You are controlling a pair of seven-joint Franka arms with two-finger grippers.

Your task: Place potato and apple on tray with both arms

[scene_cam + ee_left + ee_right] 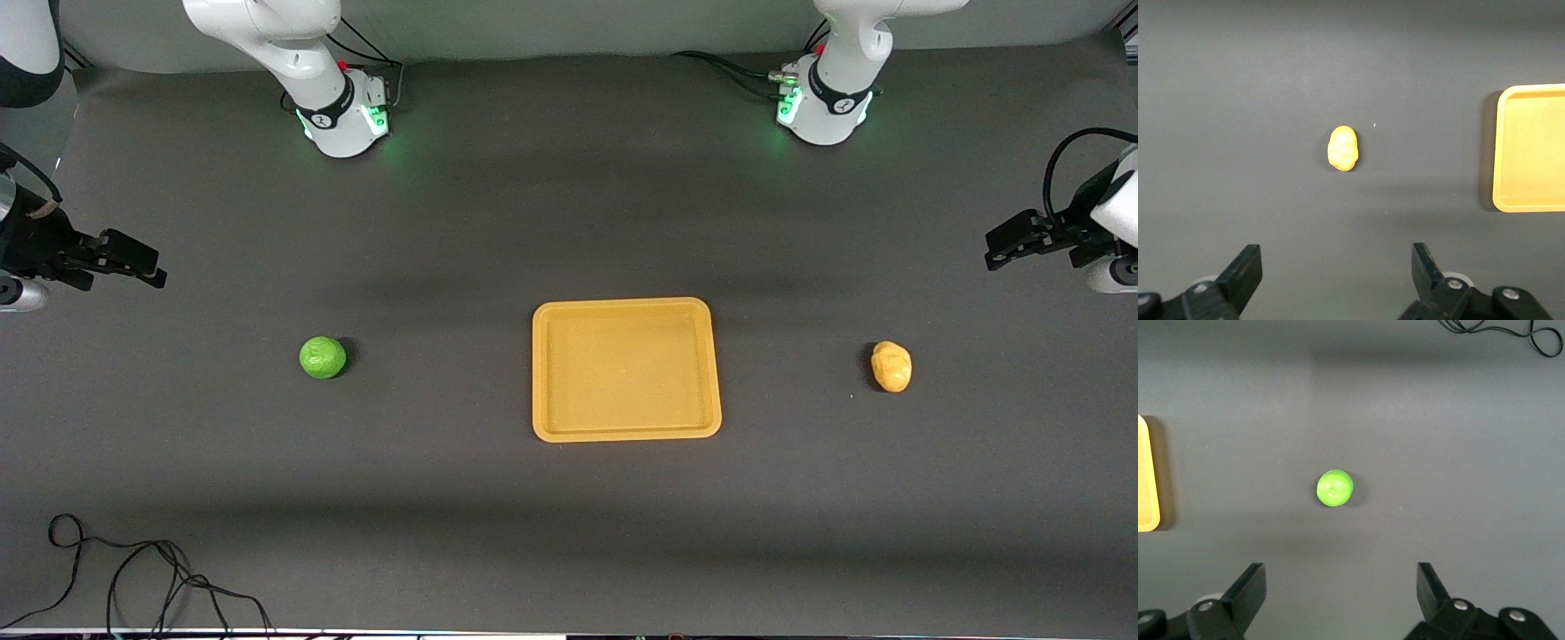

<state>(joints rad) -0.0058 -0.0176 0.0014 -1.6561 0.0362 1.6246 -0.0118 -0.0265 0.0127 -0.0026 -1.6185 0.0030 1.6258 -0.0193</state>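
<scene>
The yellow-orange tray (548, 373) lies flat and empty in the middle of the table. The green apple (322, 357) sits on the mat toward the right arm's end. The lumpy yellow-orange potato (891, 366) sits toward the left arm's end. My right gripper (151, 265) is open and empty, up in the air over the mat at the right arm's end. My left gripper (997, 249) is open and empty, high over the left arm's end. The left wrist view shows the potato (1342, 148) and the tray's edge (1501, 160). The right wrist view shows the apple (1335, 488).
A black cable (133, 578) lies coiled on the mat at the corner nearest the front camera, at the right arm's end. The two arm bases (347, 116) (822, 111) glow green along the table's edge farthest from the camera.
</scene>
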